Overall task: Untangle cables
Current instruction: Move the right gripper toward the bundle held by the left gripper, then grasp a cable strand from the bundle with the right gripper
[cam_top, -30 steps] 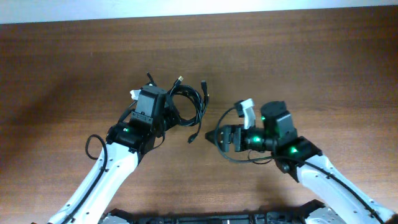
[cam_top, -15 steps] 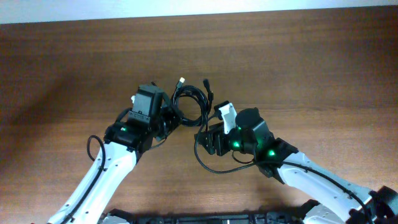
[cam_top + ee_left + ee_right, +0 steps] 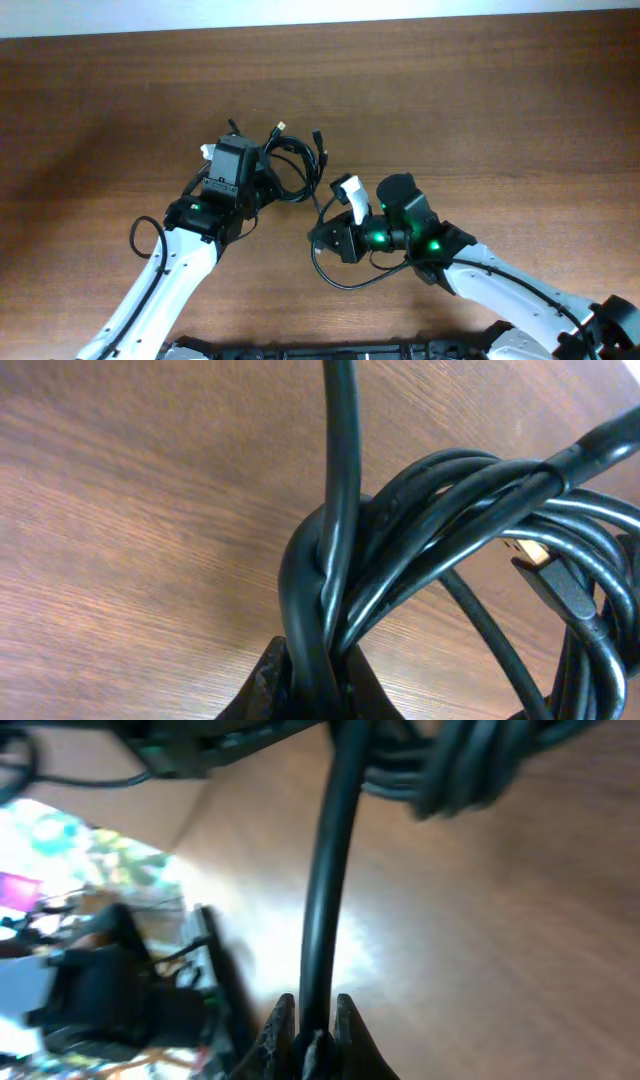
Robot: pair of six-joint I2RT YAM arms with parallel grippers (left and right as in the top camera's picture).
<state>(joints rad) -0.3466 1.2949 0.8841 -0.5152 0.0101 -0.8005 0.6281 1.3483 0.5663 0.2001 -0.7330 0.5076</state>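
Change since earlier frames: the right gripper (image 3: 318,236) has drawn back toward the near edge of the table (image 3: 480,100) over the last half second. The cables (image 3: 296,165) and the left gripper (image 3: 266,186) have shifted slightly to the left.
Overhead, cables: a coiled black bundle is held above the wood left of centre, with plug ends sticking out at its far side.
Overhead, left gripper: it is at the near-left edge of the bundle, in contact with it.
Overhead, right gripper: it is just beside the bundle on its near-right side. A single strand (image 3: 318,205) runs from the coil down to the fingertips.
Left wrist, cables: the cables (image 3: 440,520) fill the right half of the view, looped and crossing over one another above the table (image 3: 120,510). A gold-tipped plug (image 3: 525,550) shows among the loops.
Left wrist, claw state: the left gripper (image 3: 310,690) is closed narrow, with several strands clamped between its fingers at the bottom edge.
Right wrist, cables: the view is blurred. The single strand (image 3: 325,900) rises from the fingers to the bundle (image 3: 460,760) at the top.
Right wrist, claw state: the right gripper (image 3: 312,1040) is closed narrow on that one strand, with the fingers (image 3: 280,1025) pressed against either side of it.
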